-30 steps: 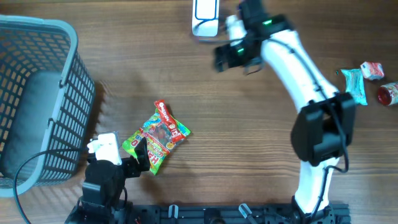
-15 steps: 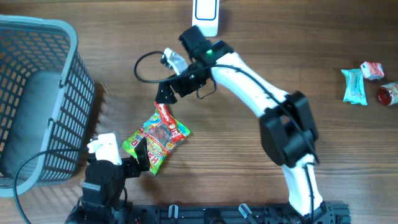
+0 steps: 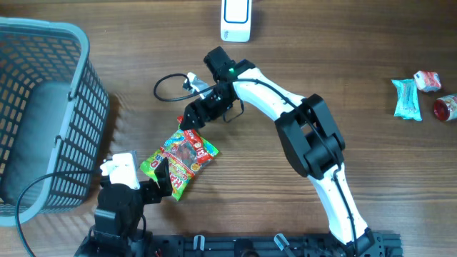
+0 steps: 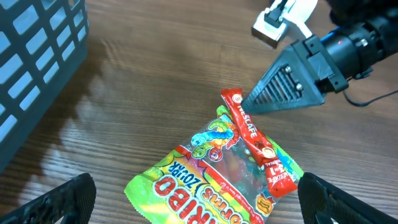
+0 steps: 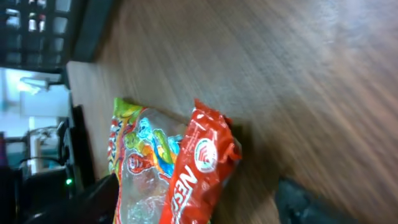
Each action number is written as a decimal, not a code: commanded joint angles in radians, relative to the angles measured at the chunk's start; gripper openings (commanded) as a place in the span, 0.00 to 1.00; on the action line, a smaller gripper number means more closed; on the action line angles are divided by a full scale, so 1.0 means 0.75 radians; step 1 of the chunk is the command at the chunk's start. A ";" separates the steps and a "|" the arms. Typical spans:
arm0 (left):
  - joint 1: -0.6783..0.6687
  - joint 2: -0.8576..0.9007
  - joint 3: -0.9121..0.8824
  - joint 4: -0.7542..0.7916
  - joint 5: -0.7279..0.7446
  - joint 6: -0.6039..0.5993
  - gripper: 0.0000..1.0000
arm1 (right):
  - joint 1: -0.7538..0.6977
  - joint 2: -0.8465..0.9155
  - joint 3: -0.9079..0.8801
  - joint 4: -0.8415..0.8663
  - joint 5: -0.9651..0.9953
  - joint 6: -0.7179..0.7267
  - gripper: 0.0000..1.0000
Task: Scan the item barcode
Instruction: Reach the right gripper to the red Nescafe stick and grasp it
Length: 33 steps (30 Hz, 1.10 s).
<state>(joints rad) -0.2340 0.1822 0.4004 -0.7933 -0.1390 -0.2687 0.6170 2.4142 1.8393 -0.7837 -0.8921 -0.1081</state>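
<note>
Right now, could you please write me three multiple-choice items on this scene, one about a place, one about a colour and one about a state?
1. Where does the red coffee stick lie?
A. on bare wood
B. on the gummy bag
C. held up in the air

2. What colour is the scanner at the far edge?
A. black
B. yellow
C. white

3. How is the left gripper?
A. open and empty
B. shut on the stick
C. shut on the bag

Answers:
1 B, the stick rests across the bag's top.
2 C, its body is white.
3 A, its fingers stand wide apart, holding nothing.
</note>
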 commanded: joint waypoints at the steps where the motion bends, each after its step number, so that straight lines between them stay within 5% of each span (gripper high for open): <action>1: 0.007 -0.010 -0.011 0.003 0.015 -0.007 1.00 | 0.003 0.076 -0.003 0.017 -0.134 -0.072 0.63; 11: 0.007 -0.010 -0.011 0.003 0.015 -0.007 1.00 | 0.015 0.101 -0.003 0.105 -0.165 -0.081 0.62; 13: 0.007 -0.010 -0.011 0.003 0.015 -0.007 1.00 | 0.020 0.107 -0.003 0.144 -0.184 -0.074 0.47; 14: 0.007 -0.010 -0.011 0.003 0.015 -0.007 1.00 | 0.021 0.108 -0.003 0.169 -0.186 -0.054 0.27; 16: 0.007 -0.010 -0.011 0.003 0.015 -0.007 1.00 | 0.021 0.110 -0.003 0.196 -0.189 -0.023 0.04; 23: 0.007 -0.010 -0.011 0.003 0.015 -0.007 1.00 | 0.007 0.090 0.001 0.110 -0.231 0.078 0.04; 26: 0.007 -0.010 -0.011 0.003 0.015 -0.007 1.00 | -0.031 0.036 0.007 0.055 -0.239 0.392 0.04; 33: 0.007 -0.010 -0.011 0.003 0.015 -0.007 1.00 | -0.197 -0.045 0.007 -0.351 -0.254 1.511 0.04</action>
<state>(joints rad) -0.2340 0.1822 0.4004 -0.7933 -0.1390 -0.2687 0.5369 2.4393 1.8389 -0.9352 -1.0473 0.5449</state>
